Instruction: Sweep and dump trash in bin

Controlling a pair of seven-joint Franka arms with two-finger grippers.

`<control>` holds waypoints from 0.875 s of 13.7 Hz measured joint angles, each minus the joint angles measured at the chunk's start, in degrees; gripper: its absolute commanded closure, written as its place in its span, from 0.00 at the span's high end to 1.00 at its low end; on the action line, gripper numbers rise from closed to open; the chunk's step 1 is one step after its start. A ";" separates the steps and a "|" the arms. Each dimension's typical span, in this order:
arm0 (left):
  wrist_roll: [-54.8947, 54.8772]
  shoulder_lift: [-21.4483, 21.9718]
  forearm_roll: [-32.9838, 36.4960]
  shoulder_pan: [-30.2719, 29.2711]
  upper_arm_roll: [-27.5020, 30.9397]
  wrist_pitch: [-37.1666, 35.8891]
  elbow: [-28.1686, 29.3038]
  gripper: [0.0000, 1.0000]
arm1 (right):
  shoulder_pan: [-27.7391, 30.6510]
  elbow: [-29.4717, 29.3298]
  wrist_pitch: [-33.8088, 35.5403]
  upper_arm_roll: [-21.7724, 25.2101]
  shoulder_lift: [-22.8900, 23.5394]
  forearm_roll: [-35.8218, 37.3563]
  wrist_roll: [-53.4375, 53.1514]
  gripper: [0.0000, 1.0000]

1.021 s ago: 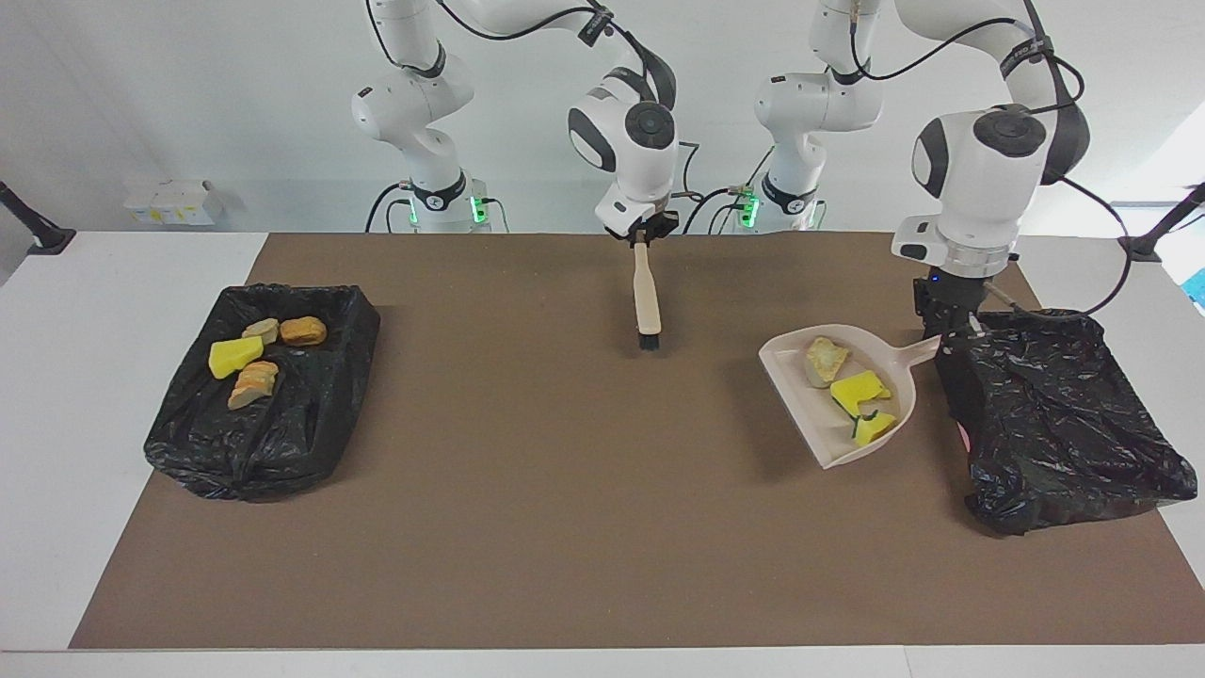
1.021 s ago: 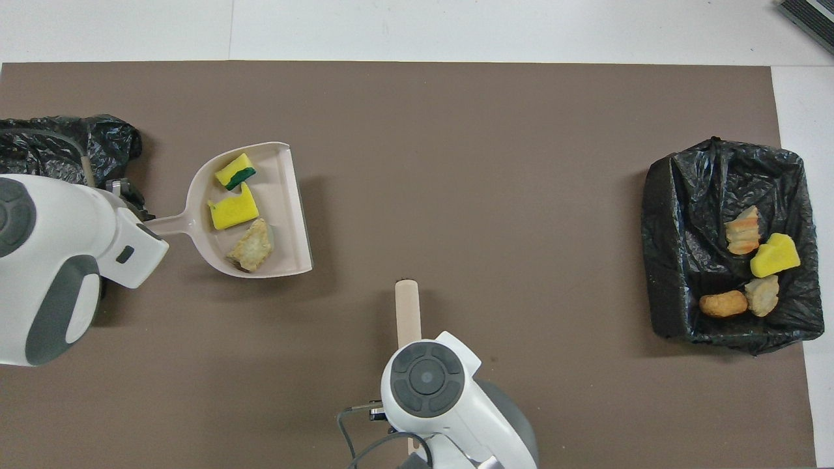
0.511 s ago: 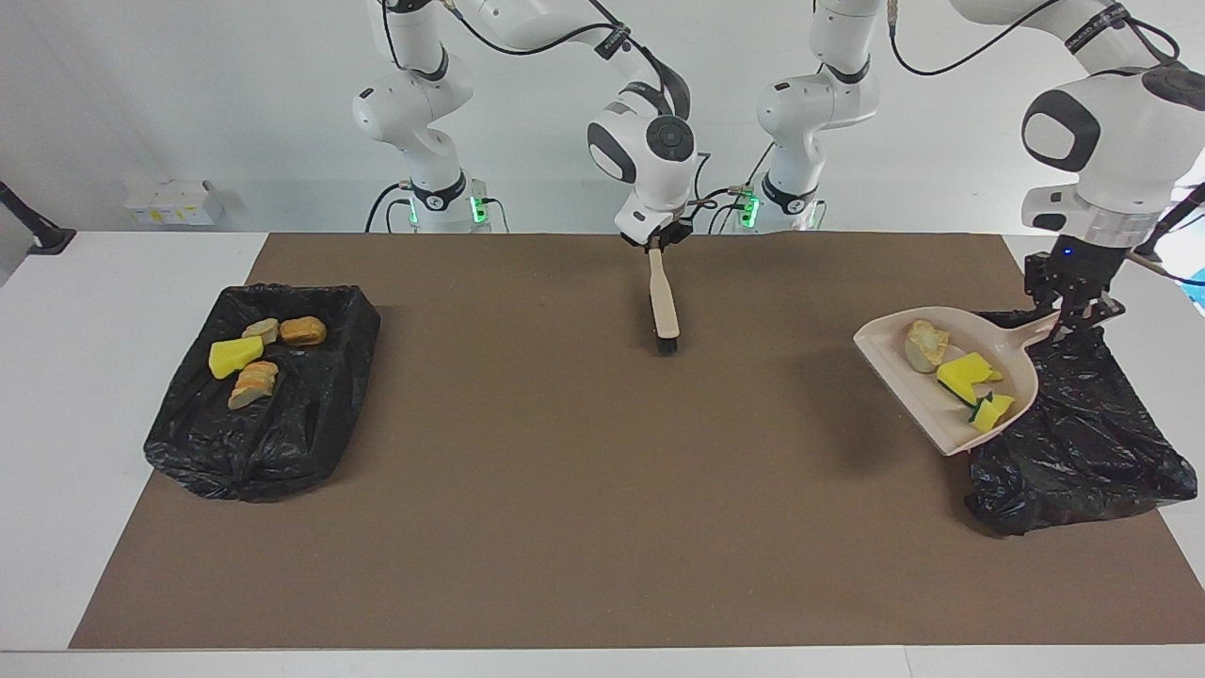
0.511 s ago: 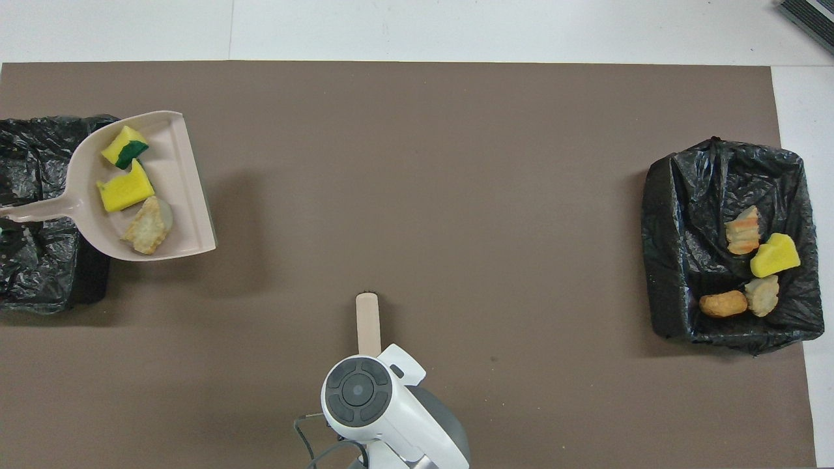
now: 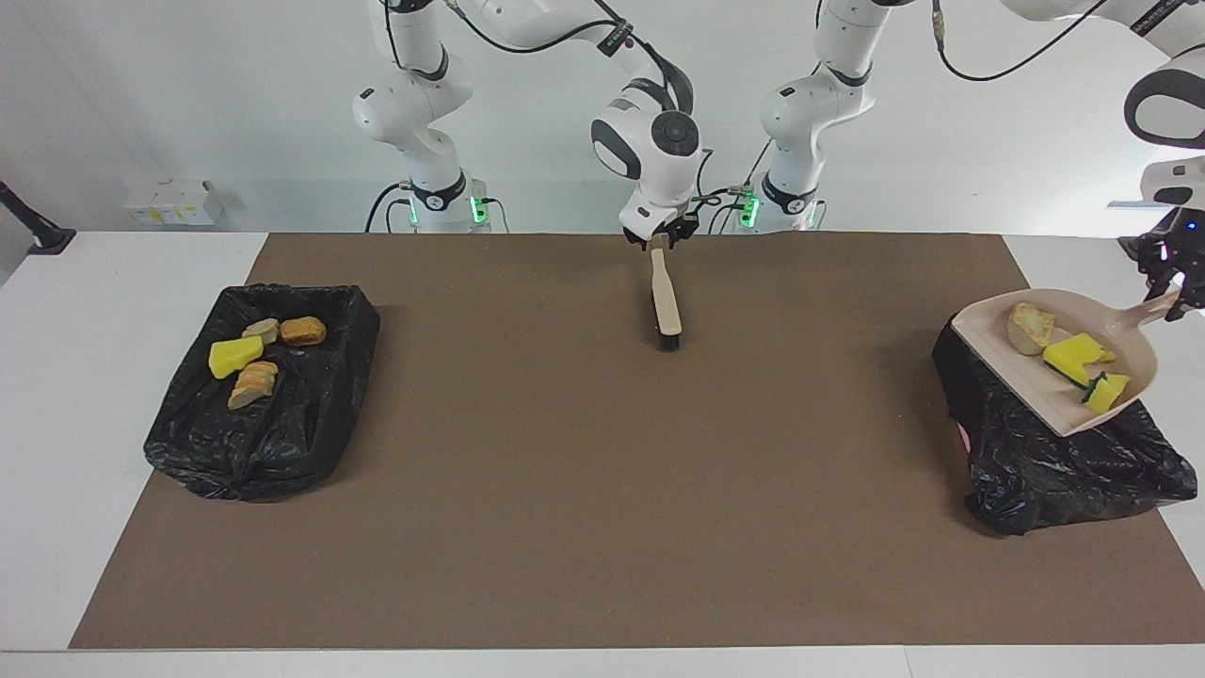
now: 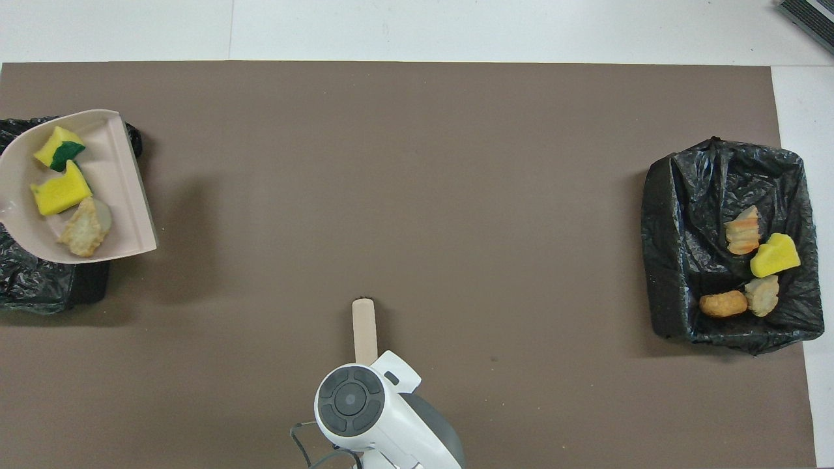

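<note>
1. Left hand (image 5: 1170, 306) grips the handle of the dustpan (image 5: 1134, 353), holding it raised over the black-lined bin (image 5: 1036, 452) at the left arm's end of the surface.
2. Trash (image 5: 1073, 356): three chunks in the dustpan pan.
3. Right hand (image 5: 661, 242) at the top of the brush (image 5: 666, 301) handle, bristles on the brown mat (image 5: 602, 490); cannot tell its finger state.
4. More chunks (image 5: 235, 356) lie in the second bin (image 5: 254, 443).

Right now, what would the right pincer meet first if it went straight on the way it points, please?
Probably the brush, whose handle end sits directly under the right pincer; contact is unclear.
</note>
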State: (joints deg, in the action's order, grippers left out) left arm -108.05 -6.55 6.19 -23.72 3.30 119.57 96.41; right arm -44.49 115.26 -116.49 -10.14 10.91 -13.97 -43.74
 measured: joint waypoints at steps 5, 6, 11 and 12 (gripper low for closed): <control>-2.68 -3.13 9.50 -0.40 -0.48 0.07 -4.31 0.00 | 2.13 -5.65 5.26 0.45 -0.23 5.71 0.00 1.00; -2.72 -3.25 12.13 -0.38 -0.65 0.12 -4.48 0.00 | 3.73 -6.97 7.03 0.47 -0.49 6.44 0.46 1.00; -2.19 -3.84 23.16 0.39 -1.11 1.16 -4.55 0.00 | 17.18 -16.22 19.40 1.02 -3.73 9.54 16.90 1.00; -1.54 -4.00 25.28 0.84 -1.14 1.21 -4.55 0.00 | 19.27 -16.94 19.94 1.11 -4.26 11.46 18.98 1.00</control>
State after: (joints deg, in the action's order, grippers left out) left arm -109.59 -10.56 31.47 -22.89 2.16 120.78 91.86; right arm -25.22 98.33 -96.54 -9.03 6.65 -2.51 -24.77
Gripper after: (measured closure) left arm 0.678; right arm 0.000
